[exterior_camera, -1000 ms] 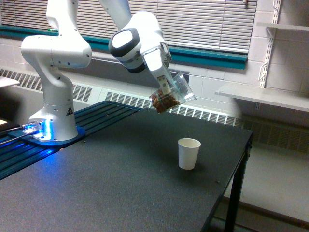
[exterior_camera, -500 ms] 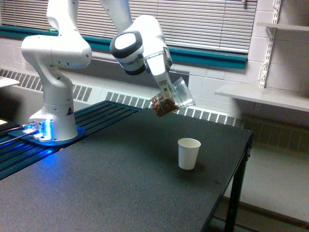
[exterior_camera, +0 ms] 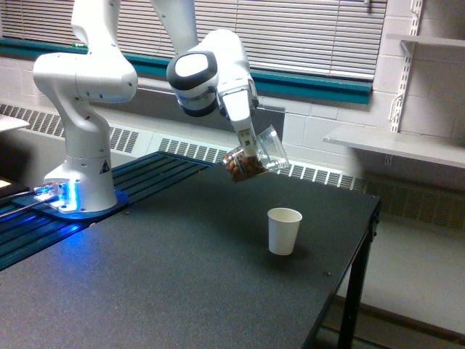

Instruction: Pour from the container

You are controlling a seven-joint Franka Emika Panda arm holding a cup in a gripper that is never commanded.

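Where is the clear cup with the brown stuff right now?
In the exterior view the clear cup is held tilted in the robot's hand, in the air above the black table, up and to the view's left of the white paper cup.

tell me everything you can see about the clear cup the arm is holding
The clear cup is see-through plastic, slightly tapered, wider at the rim. It is tilted steeply, with its rim toward the exterior view's right and a little upward and its base lower, toward the left. Brown contents sit bunched at the base end; none are spilling. The gripper clamps it in mid-air, above the dark table and up and to the left of the white paper cup, which it does not touch.
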